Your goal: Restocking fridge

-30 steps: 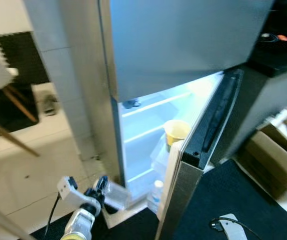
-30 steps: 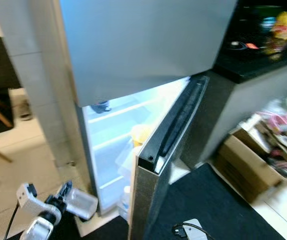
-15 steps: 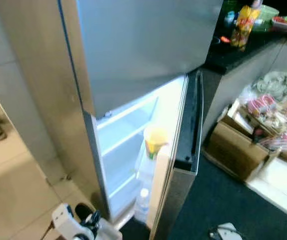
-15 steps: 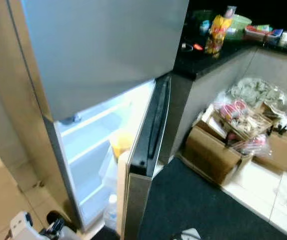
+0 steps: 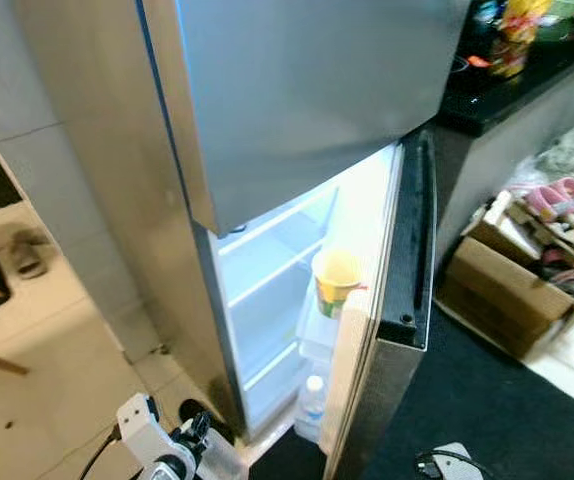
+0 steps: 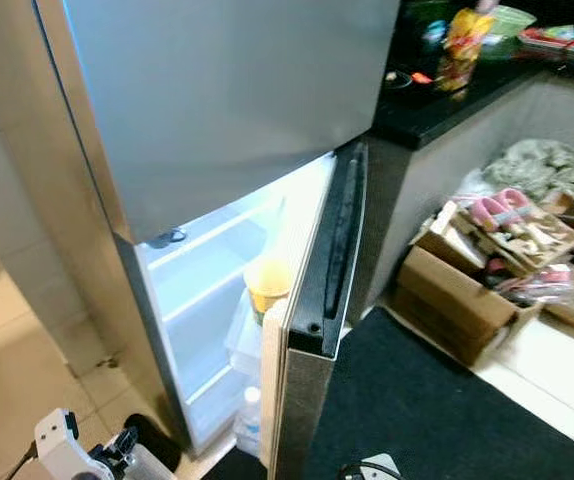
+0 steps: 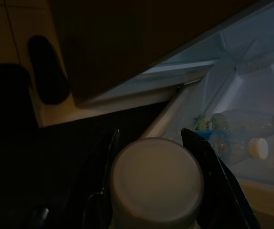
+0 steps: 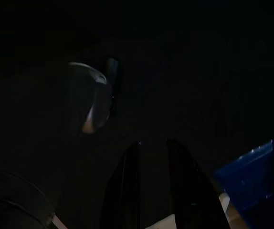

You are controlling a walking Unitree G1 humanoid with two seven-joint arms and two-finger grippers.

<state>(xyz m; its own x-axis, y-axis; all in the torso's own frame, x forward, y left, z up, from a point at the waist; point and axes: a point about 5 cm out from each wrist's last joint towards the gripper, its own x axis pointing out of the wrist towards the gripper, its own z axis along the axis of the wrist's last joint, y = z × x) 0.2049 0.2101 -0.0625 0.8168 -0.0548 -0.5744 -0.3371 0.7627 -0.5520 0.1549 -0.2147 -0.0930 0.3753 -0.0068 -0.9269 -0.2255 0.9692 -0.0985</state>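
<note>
The fridge's lower door (image 5: pixel 404 250) stands ajar, swung to the right, and the lit inside (image 5: pixel 267 290) shows white shelves. A yellow cup (image 5: pixel 337 272) sits in the door rack, with clear bottles (image 5: pixel 312 400) lower down, the same bottles (image 7: pixel 242 145) in the left wrist view. My left gripper (image 5: pixel 195 442) is low in front of the fridge's left bottom corner, shut on a clear jar (image 7: pixel 156 181) with a pale round end. The right gripper (image 8: pixel 153 162) hangs in the dark.
Cardboard boxes (image 5: pixel 507 295) full of odds and ends stand right of the door, under a black counter (image 5: pixel 497 90). A dark mat (image 5: pixel 507 420) covers the floor before the fridge, with my right gripper above it. A dark shoe (image 5: pixel 192 412) lies by the fridge base.
The whole picture has swung and shifted, so the camera moved. The left gripper still holds the jar and sits lower in the picture than a second ago. The door stays ajar.
</note>
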